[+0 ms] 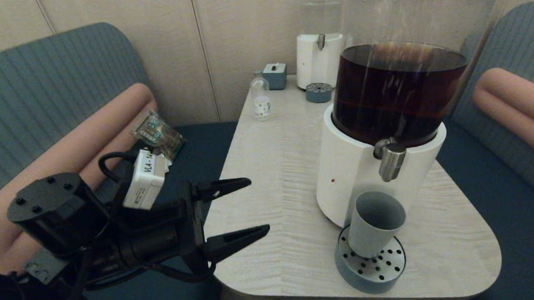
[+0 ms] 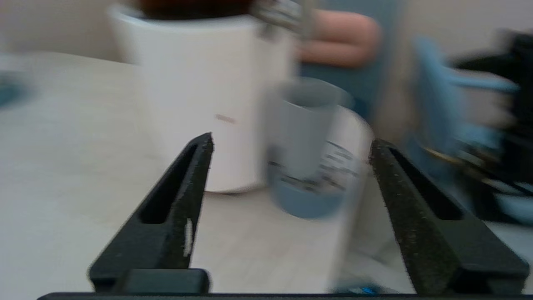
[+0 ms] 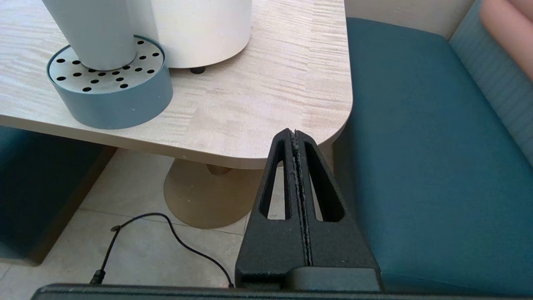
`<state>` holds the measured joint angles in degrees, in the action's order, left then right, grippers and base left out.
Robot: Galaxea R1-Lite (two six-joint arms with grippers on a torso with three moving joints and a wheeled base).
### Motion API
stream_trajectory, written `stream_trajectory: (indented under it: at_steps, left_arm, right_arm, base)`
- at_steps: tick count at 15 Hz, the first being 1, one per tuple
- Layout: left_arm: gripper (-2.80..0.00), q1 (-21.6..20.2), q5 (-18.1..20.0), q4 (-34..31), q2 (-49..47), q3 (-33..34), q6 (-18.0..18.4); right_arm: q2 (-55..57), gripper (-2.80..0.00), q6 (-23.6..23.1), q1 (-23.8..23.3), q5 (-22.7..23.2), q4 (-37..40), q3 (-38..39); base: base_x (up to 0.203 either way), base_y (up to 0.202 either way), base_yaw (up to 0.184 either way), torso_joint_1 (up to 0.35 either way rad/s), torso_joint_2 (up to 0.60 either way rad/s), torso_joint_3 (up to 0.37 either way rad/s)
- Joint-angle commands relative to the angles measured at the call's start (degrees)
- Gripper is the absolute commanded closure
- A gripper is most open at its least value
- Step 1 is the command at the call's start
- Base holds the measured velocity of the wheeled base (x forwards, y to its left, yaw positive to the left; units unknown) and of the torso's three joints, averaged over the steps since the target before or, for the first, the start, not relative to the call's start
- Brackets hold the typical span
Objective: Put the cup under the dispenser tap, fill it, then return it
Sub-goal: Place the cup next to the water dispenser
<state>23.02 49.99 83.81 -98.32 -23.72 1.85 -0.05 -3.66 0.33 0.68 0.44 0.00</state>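
The grey-blue cup (image 1: 374, 222) stands upright on the round perforated drip tray (image 1: 386, 272), directly below the steel dispenser tap (image 1: 391, 160) of the big dispenser with dark brown liquid (image 1: 395, 91). My left gripper (image 1: 256, 206) is open at the table's left edge, well left of the cup, empty. In the left wrist view the cup (image 2: 306, 125) shows beyond the open left gripper (image 2: 291, 143), apart from both fingers. My right gripper (image 3: 295, 133) is shut and empty, low by the table's near right corner; the cup (image 3: 93, 33) and drip tray (image 3: 112, 102) show there too.
A second white dispenser (image 1: 319, 58) with clear liquid stands at the table's back, with its own drip tray (image 1: 318, 92), a small clear bottle (image 1: 260, 99) and a grey box (image 1: 275, 75). Blue bench seats (image 3: 416, 146) flank the table (image 1: 274, 191). A cable (image 3: 166, 233) lies on the floor.
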Motion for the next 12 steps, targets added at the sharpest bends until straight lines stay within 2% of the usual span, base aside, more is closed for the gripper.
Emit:
stream_trajectory:
  at_steps: [1,3,6,10,12]
  left_arm:
    - [-2.8,0.14,3.57,0.49,-3.23,-0.42,-0.06]
    - [-2.8,1.57,5.91,0.39,-6.96,-2.17,-0.2]
    - [-2.8,5.38,6.78,-0.11,-14.45,-5.47,-0.29]
    - [-2.8,10.68,6.44,-0.94,-23.46,-18.75,-0.98]
    - [-2.8,12.52,4.87,-2.02,-27.27,-23.28,-1.15]
  right_arm:
    - [-0.04,0.0,-0.03,0.02,0.03,0.0,0.09]
    - [-0.04,0.0,-0.03,0.02,0.03,0.0,0.09]
    - [-0.04,0.0,-0.03,0.02,0.03,0.0,0.09]
    - [-0.04,0.0,-0.03,0.02,0.03,0.0,0.07]
    - [-0.04,0.0,-0.03,0.02,0.03,0.0,0.06]
  base:
    - [0.0,0.0,0.0,0.0,0.0,0.0]
    - [0.0,0.0,0.0,0.0,0.0,0.0]
    - [0.0,0.0,0.0,0.0,0.0,0.0]
    - [0.0,0.0,0.0,0.0,0.0,0.0]
    - [0.0,0.0,0.0,0.0,0.0,0.0]
